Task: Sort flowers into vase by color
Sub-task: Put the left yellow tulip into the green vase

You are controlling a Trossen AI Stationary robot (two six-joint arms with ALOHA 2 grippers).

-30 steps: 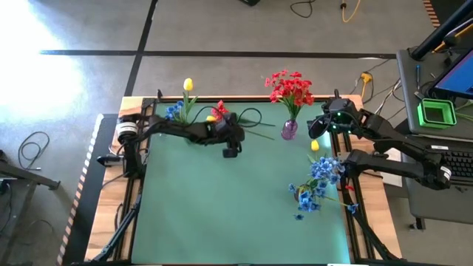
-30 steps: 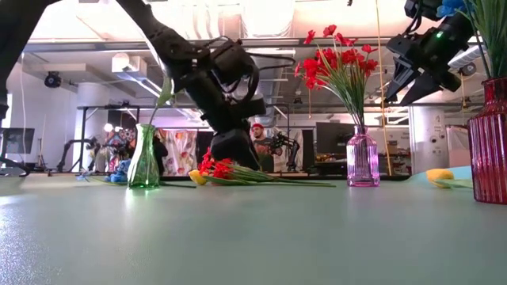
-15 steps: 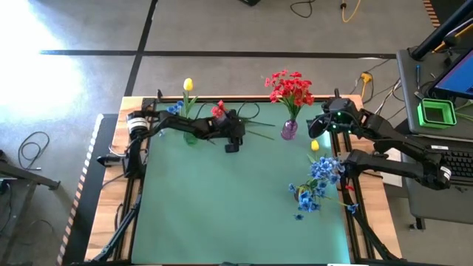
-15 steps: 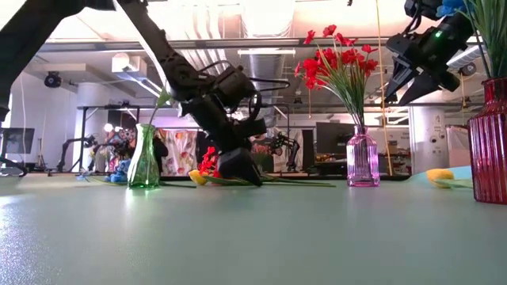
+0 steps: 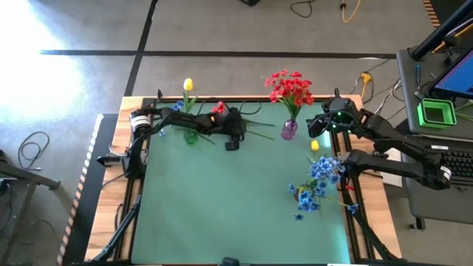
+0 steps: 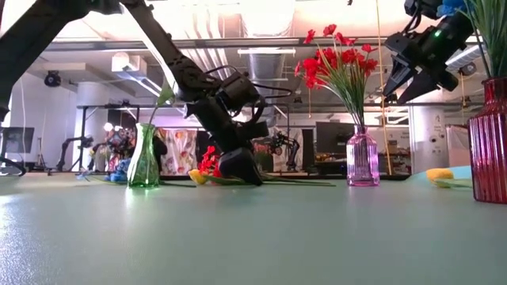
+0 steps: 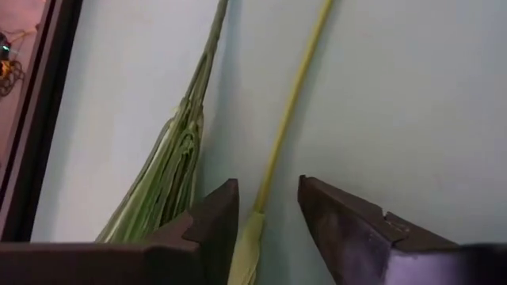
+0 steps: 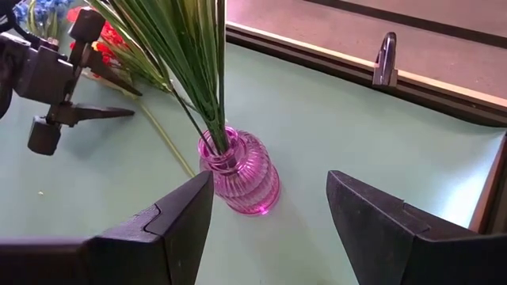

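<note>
Loose flowers lie on the green mat by the far edge: red blooms (image 5: 219, 111), blue blossoms (image 5: 174, 111) and long green stems (image 5: 255, 131). My left gripper (image 5: 231, 142) is down among them, pointing steeply down, and it is open. In the left wrist view its fingers (image 7: 268, 186) stand on either side of one pale yellow-green stem (image 7: 289, 103) without touching it. A bundle of green stems (image 7: 178, 158) lies beside that. My right gripper (image 5: 319, 125) hangs open in the air near the purple vase (image 8: 242, 174) of red flowers.
A green vase (image 5: 191, 137) with a yellow tulip (image 5: 188, 85) stands just left of my left gripper. A red vase (image 6: 489, 142) with blue flowers (image 5: 319, 177) stands at the right. One yellow flower (image 5: 315, 145) lies on the mat near the purple vase.
My left gripper has moved toward the far edge and sunk down to the mat, ending over the stems of the lying flowers. The flowers and vases have stayed where they were.
</note>
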